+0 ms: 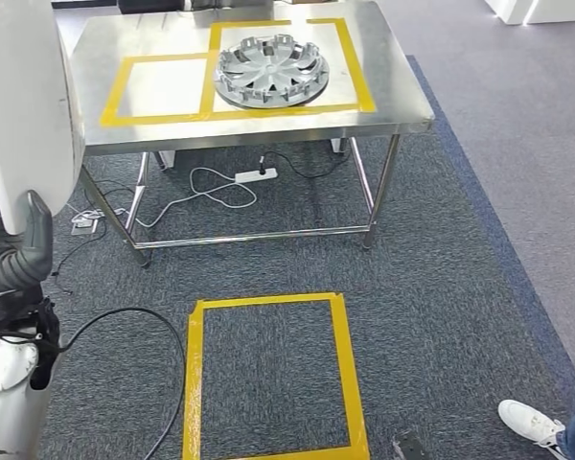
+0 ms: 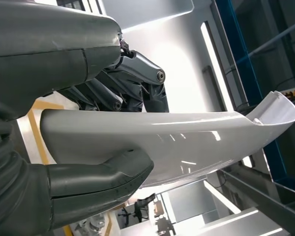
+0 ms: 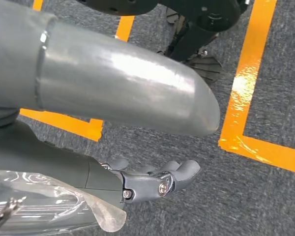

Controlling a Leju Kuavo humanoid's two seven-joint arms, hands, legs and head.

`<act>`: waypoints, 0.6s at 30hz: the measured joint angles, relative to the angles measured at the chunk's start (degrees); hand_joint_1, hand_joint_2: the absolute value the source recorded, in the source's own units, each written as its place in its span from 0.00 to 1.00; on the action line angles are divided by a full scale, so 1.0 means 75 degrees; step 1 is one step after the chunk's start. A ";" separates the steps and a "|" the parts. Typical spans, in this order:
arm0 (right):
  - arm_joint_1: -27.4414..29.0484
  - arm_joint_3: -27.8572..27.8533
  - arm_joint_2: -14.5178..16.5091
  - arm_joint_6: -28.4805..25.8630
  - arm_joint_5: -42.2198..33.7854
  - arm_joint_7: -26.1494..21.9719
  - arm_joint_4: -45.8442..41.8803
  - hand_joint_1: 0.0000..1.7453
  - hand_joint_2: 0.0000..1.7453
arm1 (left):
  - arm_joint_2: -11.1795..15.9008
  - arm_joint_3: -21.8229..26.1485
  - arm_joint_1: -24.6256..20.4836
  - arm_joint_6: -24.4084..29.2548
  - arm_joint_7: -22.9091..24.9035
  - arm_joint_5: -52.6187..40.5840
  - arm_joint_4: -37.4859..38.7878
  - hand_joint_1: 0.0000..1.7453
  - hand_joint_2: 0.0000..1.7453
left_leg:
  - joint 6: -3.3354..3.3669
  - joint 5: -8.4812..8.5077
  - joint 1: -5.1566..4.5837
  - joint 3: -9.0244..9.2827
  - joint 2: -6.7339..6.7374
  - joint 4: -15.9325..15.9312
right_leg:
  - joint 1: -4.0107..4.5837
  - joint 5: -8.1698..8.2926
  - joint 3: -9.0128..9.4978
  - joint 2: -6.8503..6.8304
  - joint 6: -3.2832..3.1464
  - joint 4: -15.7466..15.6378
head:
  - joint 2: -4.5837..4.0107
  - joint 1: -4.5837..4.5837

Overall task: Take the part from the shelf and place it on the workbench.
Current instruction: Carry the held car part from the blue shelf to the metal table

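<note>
White part (image 2: 183, 140) gripped in left hand (image 2: 64, 147), thumb under, fingers (image 2: 112, 96) over; right hand (image 3: 138, 182) loosely open, holding nothing.

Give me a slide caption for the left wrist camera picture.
Left robot hand grips a long white glossy part between thumb and fingers, carrying it toward the workbench.

You have a steel desk (image 1: 386, 91) ahead, its top marked with yellow tape (image 1: 358, 72) into two rectangles. A silver hubcap (image 1: 271, 72) lies flat in the right-hand rectangle, reaching toward the desk's front edge; the left one is empty and white inside. Beneath the desk, on the grey carpet floor (image 1: 429, 287), you see a white power strip (image 1: 256, 175) and loose cables. Nearer you, a yellow tape square (image 1: 346, 374) marks the floor.
</note>
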 joint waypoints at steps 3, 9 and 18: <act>-0.0006 -0.0010 0.0000 0.0001 -0.0017 -0.0012 0.0000 0.00 0.00 | 0.0000 -0.0008 -0.0020 -0.0030 -0.0004 0.0018 -0.0001 1.00 1.00 | 0.0104 -0.0038 -0.0028 0.0066 -0.0018 -0.0201 | 0.0017 0.0005 -0.0002 -0.0009 0.0142 -0.0047 | 0.0000 0.0015; -0.0012 -0.0013 -0.0003 0.0007 -0.0012 -0.0082 0.0000 0.00 0.00 | -0.0002 -0.0017 -0.0044 -0.0108 -0.0013 0.0012 -0.0007 1.00 1.00 | 0.0338 -0.0011 -0.0026 0.0149 -0.0001 -0.0307 | 0.0029 -0.0862 -0.0962 -0.0026 0.0223 0.1810 | 0.0000 0.0091; -0.0022 -0.0015 -0.0017 0.0017 -0.0012 -0.0142 0.0000 0.00 0.00 | 0.0004 -0.0028 -0.0062 -0.0157 -0.0018 0.0000 -0.0009 1.00 1.00 | 0.0205 -0.0133 -0.0130 0.0232 -0.0027 -0.0275 | 0.0108 0.0129 -0.0156 -0.0011 0.0014 -0.0021 | 0.0000 0.0082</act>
